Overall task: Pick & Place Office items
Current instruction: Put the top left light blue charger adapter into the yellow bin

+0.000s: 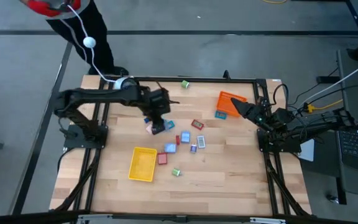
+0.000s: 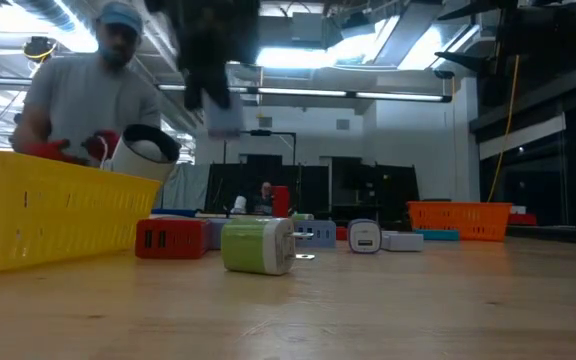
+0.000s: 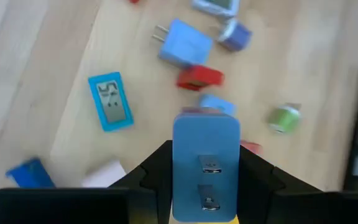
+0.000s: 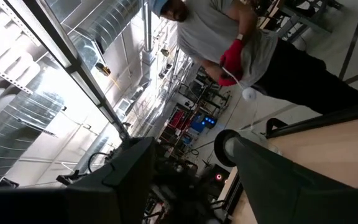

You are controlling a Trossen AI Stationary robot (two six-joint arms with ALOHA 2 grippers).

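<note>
Workshop hall with bright ceiling lights; a person in a grey top [image 2: 88,95] stands behind the light wooden butcher-block table [image 1: 229,174], red-gloved hands at chest height.

Left gripper [image 3: 205,177]: fingers clenched on a light blue blocky charger with two metal prongs [image 3: 205,163], held between the pads and lifted off the wood. In the low view it hangs in the air under the dark wrist, above the other pieces.

Below and beyond those fingers, loose on the table: a light blue two-prong plug block [image 3: 185,45], a small red block [image 3: 199,77], a blue flat rectangular piece with a grey display [image 3: 110,101], a green cylindrical adapter [image 3: 283,117], a dark blue block [image 3: 30,173] beside a white piece [image 3: 103,174].

Yellow rectangular plastic tray [image 1: 143,164]: sits on the near side of the table; the overhead view shows nothing inside it. A red block [image 1: 162,158] lies just beside its edge, outside.

Orange rectangular plastic tray [image 1: 230,102]: far right of the table; contents cannot be told. A blue piece [image 1: 220,114] lies at its edge, on the wood.

Right gripper [image 1: 240,109]: fingers spread and released, grasping nothing, hovering at the orange tray's edge.
</note>
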